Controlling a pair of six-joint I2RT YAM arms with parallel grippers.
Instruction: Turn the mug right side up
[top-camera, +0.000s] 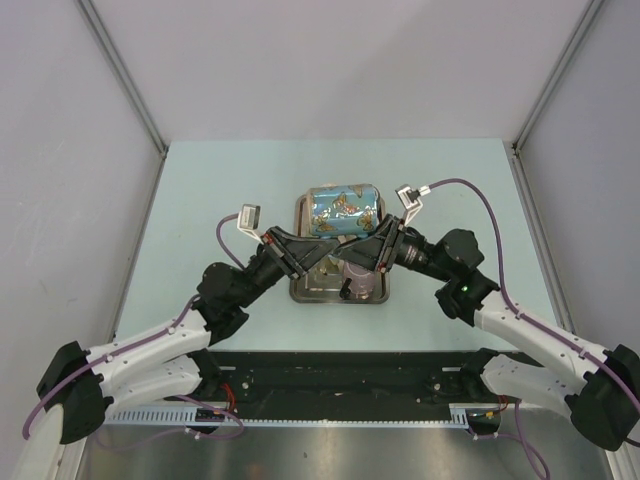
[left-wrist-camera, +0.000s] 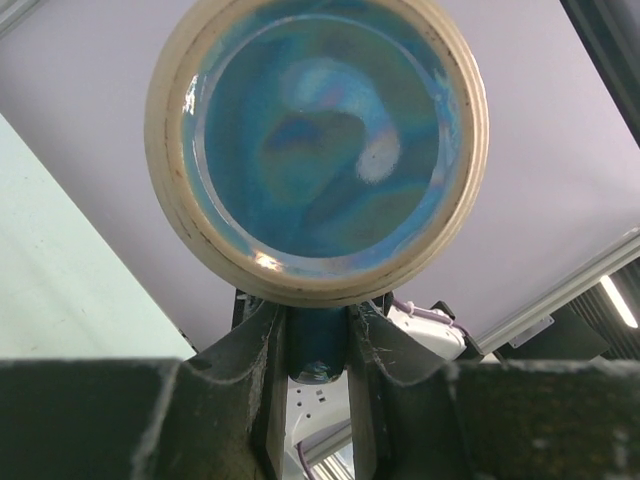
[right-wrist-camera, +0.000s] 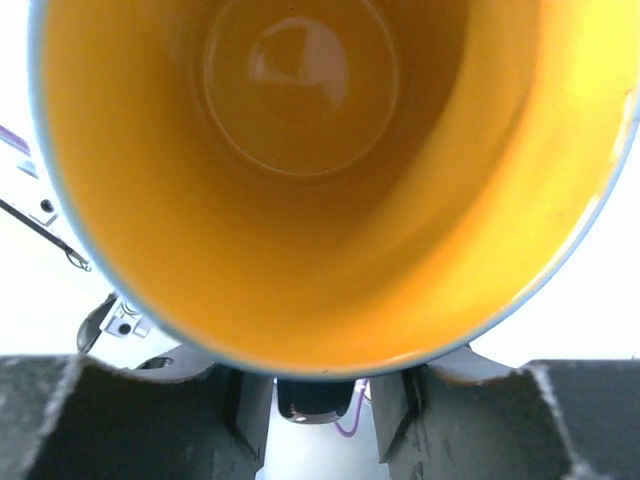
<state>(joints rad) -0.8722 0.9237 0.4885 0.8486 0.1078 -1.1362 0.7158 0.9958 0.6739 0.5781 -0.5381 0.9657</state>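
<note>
Mug (top-camera: 343, 208) first: we see it lying on its side above the far end of a metal tray (top-camera: 310, 288) that sits in the middle of the pale green counter (top-camera: 200, 200). Its blue patterned wall faces up in the top view, and its axis runs left to right across the tray. It does not rest on the tray but hangs well clear of it.

Both arms reach in from the near corners and meet at the near side of the mug. The left gripper (top-camera: 330, 250) comes from the left, and the right gripper (top-camera: 358, 255) from the right, so that the two nearly touch over the tray.

In the left wrist view we look straight at the mug's base (left-wrist-camera: 318, 140), a glazed blue disc ringed in cream. Below it the left gripper (left-wrist-camera: 318, 320) is closed on a dark blue piece that we take for the handle (left-wrist-camera: 318, 350); both fingers press against its sides.

In the right wrist view we look into the mouth of the mug (right-wrist-camera: 300, 150), with its yellow inside filling most of the picture. The right gripper (right-wrist-camera: 312, 385) sits just under the rim with a gap between its fingers and something dark in that gap. It does not grip anything yet.
</note>
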